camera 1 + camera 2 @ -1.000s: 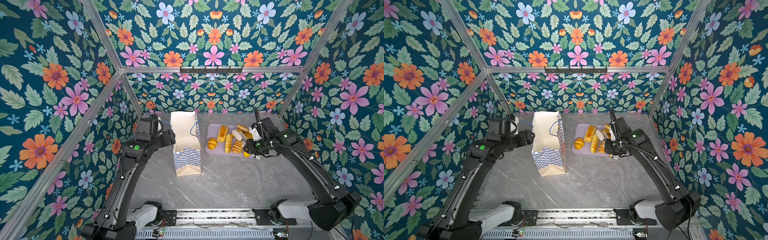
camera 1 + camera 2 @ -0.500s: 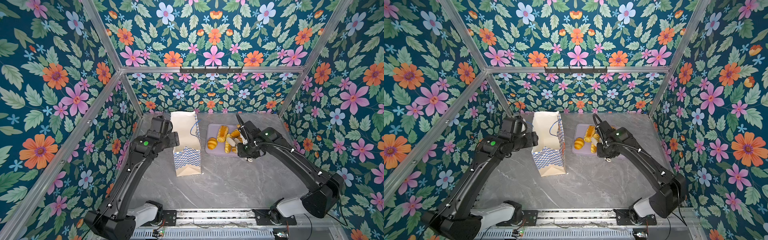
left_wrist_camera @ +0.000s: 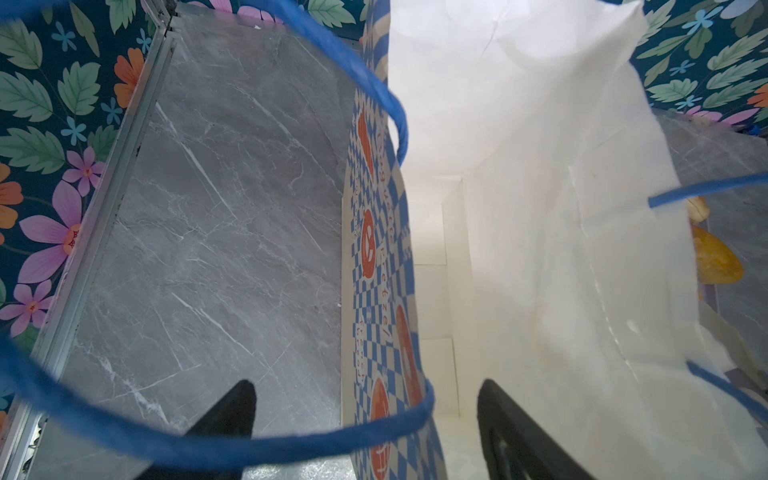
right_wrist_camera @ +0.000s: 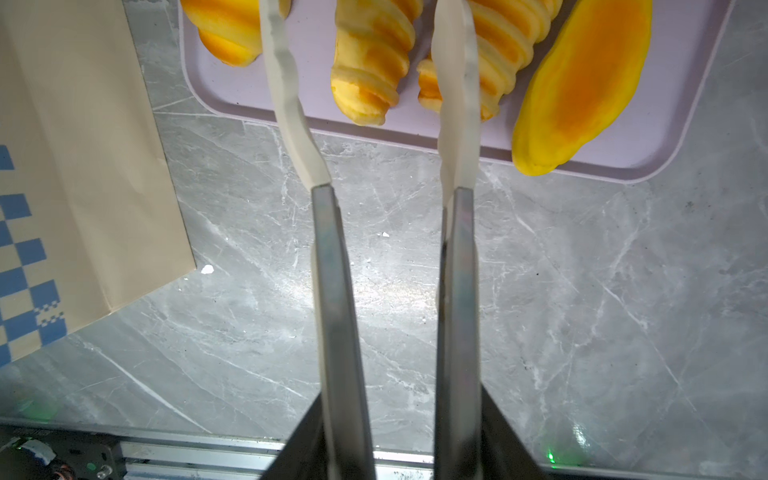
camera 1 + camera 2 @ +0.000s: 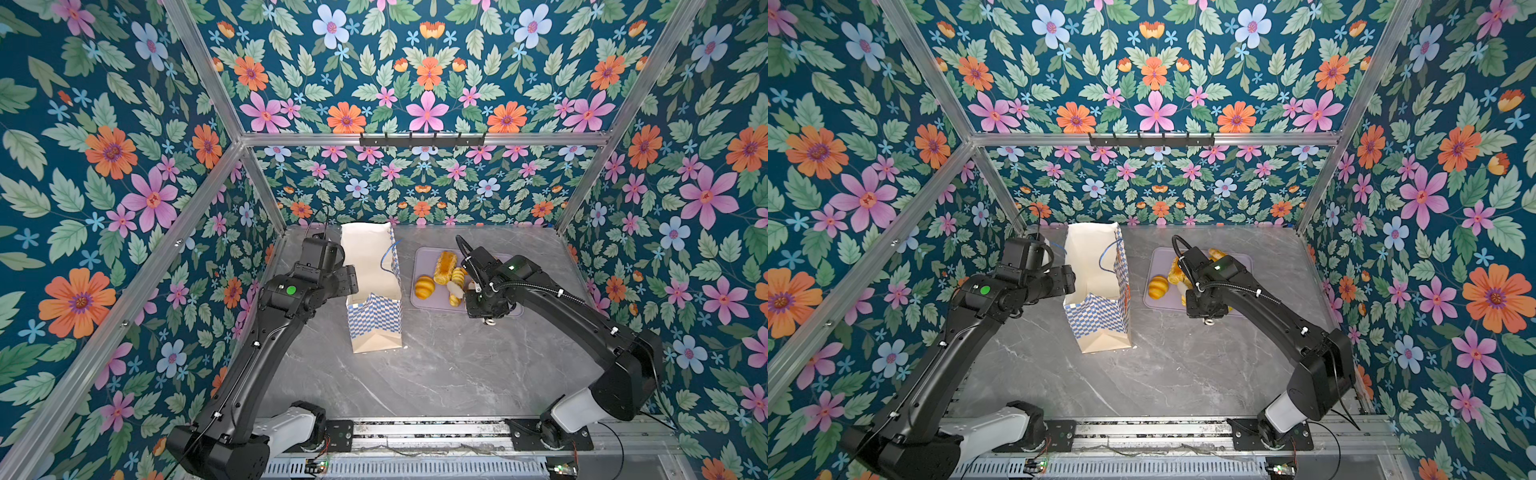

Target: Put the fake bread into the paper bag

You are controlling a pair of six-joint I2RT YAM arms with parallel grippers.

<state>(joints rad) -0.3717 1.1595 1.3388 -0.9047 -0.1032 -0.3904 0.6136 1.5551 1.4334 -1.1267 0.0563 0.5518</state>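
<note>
In a top view the task is judged barely begun. The fake bread (image 5: 444, 268) is seen lying on the lilac tray (image 5: 428, 306), under and just ahead of the right gripper (image 5: 461, 287). The paper bag (image 5: 374, 316) is stood upright with its mouth open, right beside the left gripper (image 5: 352, 281). In the left wrist view the left gripper (image 3: 365, 386) is shown spread wide with nothing clamped. One side wall of the bag is straddled, with one finger outside it and one inside, and a blue cord handle (image 3: 291, 440) is looped across in front of the fingers. The bag's pale floor is exposed and no bread is seen on it, so every piece is judged left to move. In the right wrist view the right gripper (image 4: 361, 16) is shown partly open and empty. A ridged loaf (image 4: 370, 62) is framed between its fingers, with tray visible between it and one finger. A second ridged loaf (image 4: 503, 50) is partly covered by the other finger, and a smooth oval bun (image 4: 582, 83) just beyond that finger is seen overhanging the tray's rim.
</note>
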